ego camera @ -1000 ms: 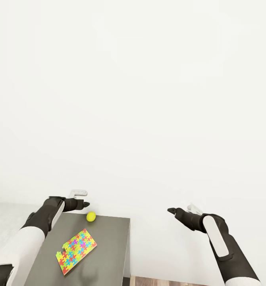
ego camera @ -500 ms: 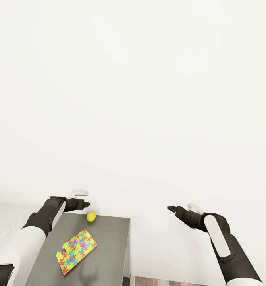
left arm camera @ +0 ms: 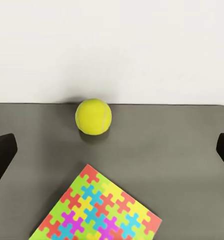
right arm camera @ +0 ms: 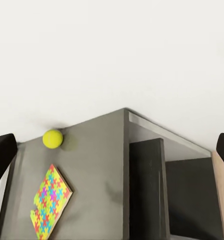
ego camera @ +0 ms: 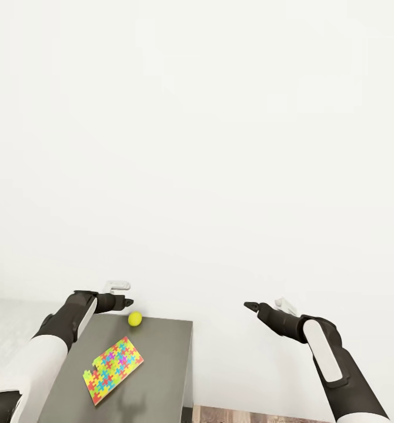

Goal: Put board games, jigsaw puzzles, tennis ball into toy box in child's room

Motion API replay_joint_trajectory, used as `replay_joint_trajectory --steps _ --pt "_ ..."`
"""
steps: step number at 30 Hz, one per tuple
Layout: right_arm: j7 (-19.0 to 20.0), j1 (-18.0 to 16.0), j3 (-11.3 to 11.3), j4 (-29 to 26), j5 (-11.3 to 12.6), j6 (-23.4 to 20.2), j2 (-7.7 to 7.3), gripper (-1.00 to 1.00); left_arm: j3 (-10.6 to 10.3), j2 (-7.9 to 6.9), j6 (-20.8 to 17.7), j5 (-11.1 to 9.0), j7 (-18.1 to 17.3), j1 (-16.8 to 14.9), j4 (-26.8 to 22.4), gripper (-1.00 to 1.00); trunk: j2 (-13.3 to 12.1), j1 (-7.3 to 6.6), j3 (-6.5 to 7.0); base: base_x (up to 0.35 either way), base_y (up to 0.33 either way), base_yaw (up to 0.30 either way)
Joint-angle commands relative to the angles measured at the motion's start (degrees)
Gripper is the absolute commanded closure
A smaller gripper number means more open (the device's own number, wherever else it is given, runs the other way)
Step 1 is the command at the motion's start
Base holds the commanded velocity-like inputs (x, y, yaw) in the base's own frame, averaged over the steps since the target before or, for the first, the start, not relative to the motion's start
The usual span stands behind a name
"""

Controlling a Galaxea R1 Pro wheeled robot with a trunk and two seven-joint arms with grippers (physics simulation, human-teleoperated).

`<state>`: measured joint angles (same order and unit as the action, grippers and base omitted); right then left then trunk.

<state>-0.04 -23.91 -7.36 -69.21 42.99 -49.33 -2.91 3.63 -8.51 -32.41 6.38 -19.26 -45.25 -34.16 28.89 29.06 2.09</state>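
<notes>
Head view: mostly blank white wall (ego camera: 197, 147); dark grey table (ego camera: 162, 364) wing cut off by the bottom edge, near end hidden. Ball (ego camera: 135, 318) sitting at the table's far edge by the wall, puzzle (ego camera: 113, 371) lying flat on the top nearer the camera, well apart from the ball, one corner notched. Left gripper (ego camera: 126, 302) hanging over the table's far left corner, just beside the ball, not touching; fingers overlap from this angle, so spread not readable here. Right gripper (ego camera: 248, 305) in the air right of the table, holding nothing; only a dark tip visible, jaw state hard to make out here. Strip of wood floor (ego camera: 250, 416) at the bottom, light grey surface at far left, too cropped to identify. Left wrist view: ball (left arm camera: 93, 116) centred against the wall, resting on the table (left arm camera: 182, 145); puzzle (left arm camera: 99, 210) below it cut off by the frame edge. Dark fingertips (left arm camera: 1, 155) at opposite edges of the frame, jaws spread wide, empty. Right wrist view: table corner (right arm camera: 99, 150) from above and the side, ball (right arm camera: 52, 138) at the far edge, puzzle (right arm camera: 50, 202) partly cropped, dark open recess under the top with contents not discernible. Fingertips (right arm camera: 1, 155) at both frame edges, jaws spread, empty.
</notes>
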Motion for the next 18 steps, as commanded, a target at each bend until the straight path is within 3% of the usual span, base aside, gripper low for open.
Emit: replay_joint_trajectory --steps 1,18 --pt "0.06 -0.02 -0.08 -0.01 0.11 -0.26 -0.01 -1.00 0.32 0.03 -0.19 0.63 -0.49 -0.01 -0.06 -1.00 0.04 0.02 -0.11 0.000 0.000 0.000" --pt "0.28 0.00 -0.11 0.12 0.15 -0.23 0.07 -1.00 0.26 0.05 -0.17 0.58 -0.54 -0.01 -0.12 -1.00 0.04 0.02 -1.68 0.000 0.000 0.000"
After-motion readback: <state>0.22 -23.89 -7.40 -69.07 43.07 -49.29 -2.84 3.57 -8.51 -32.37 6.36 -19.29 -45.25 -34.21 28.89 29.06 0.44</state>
